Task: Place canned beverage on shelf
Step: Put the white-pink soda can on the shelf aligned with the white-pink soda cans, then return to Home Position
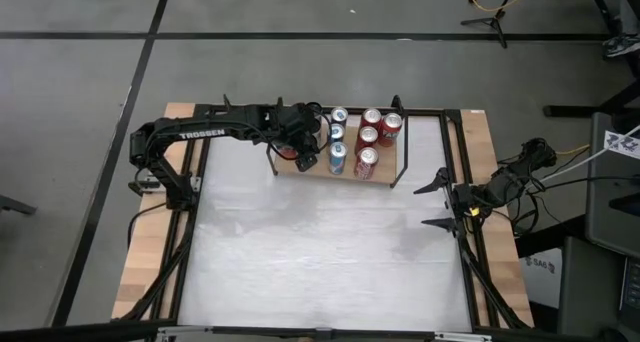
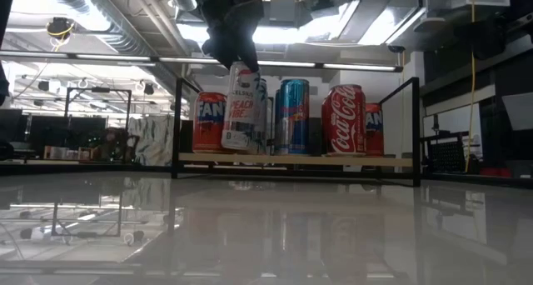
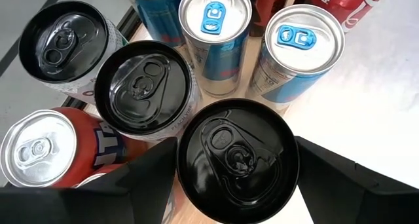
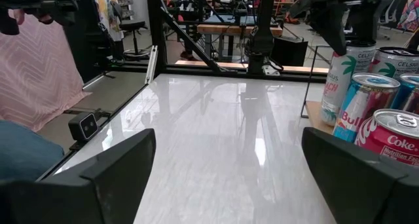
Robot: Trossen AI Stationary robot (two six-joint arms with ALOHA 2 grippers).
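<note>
1. We had the white tabletop (image 1: 320,252) bare at the front.
2. Our left gripper (image 3: 237,160) clasped a black-topped peach can (image 2: 242,108), hung tilted just over the shelf (image 2: 291,159); lowering and letting go seemed next.
3. Our right gripper (image 1: 437,202) waited beside the shelf, fingers spread, holding nothing.

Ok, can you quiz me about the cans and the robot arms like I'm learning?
1. True or false: the right pincer is holding a can.
2. What is the left pincer gripping? A) a white peach can with a black top. B) a green bottle. C) a yellow cup.
3. Fill the gap: the Coca-Cola can stands on the wooden ____.

Key:
1. False. It is open and empty at the table's side.
2. A.
3. shelf.
</note>
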